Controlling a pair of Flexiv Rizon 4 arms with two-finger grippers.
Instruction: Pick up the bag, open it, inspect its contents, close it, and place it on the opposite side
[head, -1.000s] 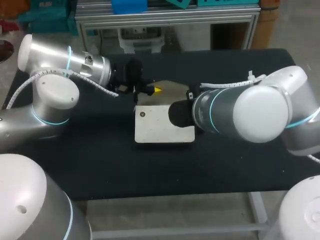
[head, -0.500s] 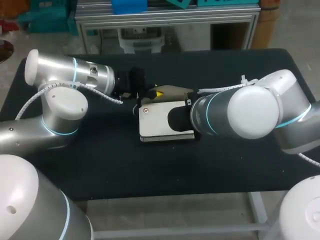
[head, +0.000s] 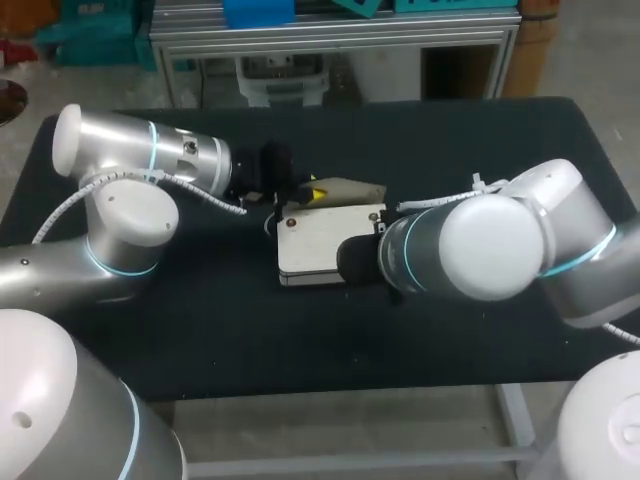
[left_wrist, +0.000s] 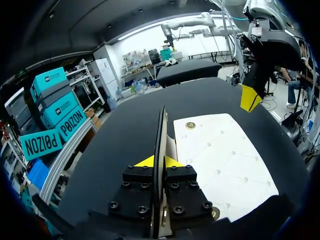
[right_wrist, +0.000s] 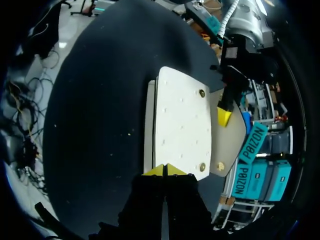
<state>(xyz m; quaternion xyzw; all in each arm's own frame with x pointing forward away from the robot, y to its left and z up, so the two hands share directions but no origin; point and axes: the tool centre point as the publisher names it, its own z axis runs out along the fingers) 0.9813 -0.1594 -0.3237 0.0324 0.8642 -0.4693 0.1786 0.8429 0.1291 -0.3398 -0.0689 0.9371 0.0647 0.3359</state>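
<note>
Left claw (left_wrist: 158, 161) clenches the pale bag's (head: 320, 245) upright flap (left_wrist: 161, 127); right claw (right_wrist: 164, 170) is clenched on the bag's opposite edge, over the black desk (head: 200, 330).

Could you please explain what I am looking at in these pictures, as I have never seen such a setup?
These show one robot with two arms, each ending in a two-fingered gripper with yellow tips. The wide picture is taken from above and behind the robot. The two round ones come from cameras on its left and right wrists. On the black table lies a flat cream bag. The left gripper is closed on the bag's tan flap, holding it up. The right gripper is closed too, its tips at the bag's opposite edge; whether it grips anything I cannot tell.
</note>
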